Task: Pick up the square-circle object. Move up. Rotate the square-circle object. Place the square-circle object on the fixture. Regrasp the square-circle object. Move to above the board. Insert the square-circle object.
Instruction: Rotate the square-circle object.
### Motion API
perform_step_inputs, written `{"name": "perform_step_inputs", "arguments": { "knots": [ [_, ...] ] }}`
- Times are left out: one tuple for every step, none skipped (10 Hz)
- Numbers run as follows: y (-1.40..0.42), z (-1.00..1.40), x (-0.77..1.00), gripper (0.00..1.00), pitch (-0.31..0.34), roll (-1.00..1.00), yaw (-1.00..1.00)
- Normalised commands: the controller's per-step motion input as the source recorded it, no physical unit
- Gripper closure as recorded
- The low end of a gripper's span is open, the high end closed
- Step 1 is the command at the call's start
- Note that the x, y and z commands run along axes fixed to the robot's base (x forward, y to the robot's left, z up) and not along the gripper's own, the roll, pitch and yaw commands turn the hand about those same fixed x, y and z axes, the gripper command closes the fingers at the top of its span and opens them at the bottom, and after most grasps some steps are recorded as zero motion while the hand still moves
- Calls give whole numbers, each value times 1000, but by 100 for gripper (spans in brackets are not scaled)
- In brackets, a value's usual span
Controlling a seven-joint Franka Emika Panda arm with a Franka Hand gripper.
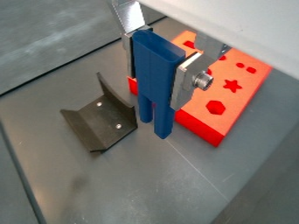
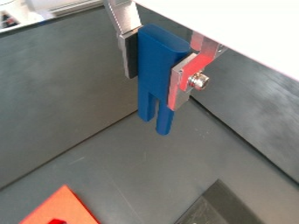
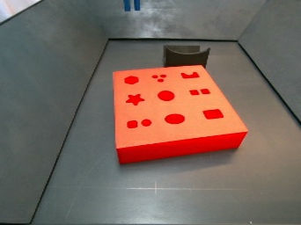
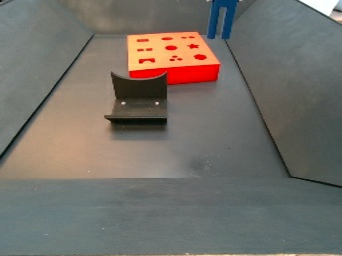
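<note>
My fingers are clamped on the square-circle object, one silver plate flat against each of its narrow edges; in both wrist views the blue peg hangs upright between them, its upper, wider block pinched and its two separate prongs pointing down, free of everything below; my gripper holds it well above the floor, and a bolt head shows on the outer face of one finger; in a side view the peg's lower end shows at the top edge of the picture, high over the far end of the floor, and my fingers themselves are cut off there; in a side view the peg hangs just beyond the far right corner of the board; the board, a red slab with darker star, circle, oval and square cutouts, lies flat on the dark floor; the fixture, a dark bracket with a curved notch in its upright wall, stands on the floor just off one end of the board, apart from it and from the peg; it shows behind the board and in front of it in the side views.
</note>
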Motion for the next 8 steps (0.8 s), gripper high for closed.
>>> {"name": "perform_step_inputs", "arguments": {
  "knots": [
    [12, 12, 11, 100, 99, -122, -358],
    [12, 14, 13, 100, 97, -122, -211],
    [0, -1000, 0, 100, 96, -122, -150],
    [1, -1000, 11, 100, 68, -120, -105],
    [3, -1000, 19, 100, 44, -120, -92],
    [4, -1000, 17, 100, 5, -124, -76],
    [6, -1000, 15, 100, -21, -127, -69],
    [8, -1000, 16, 100, -38, -131, -62]
  ]
}}
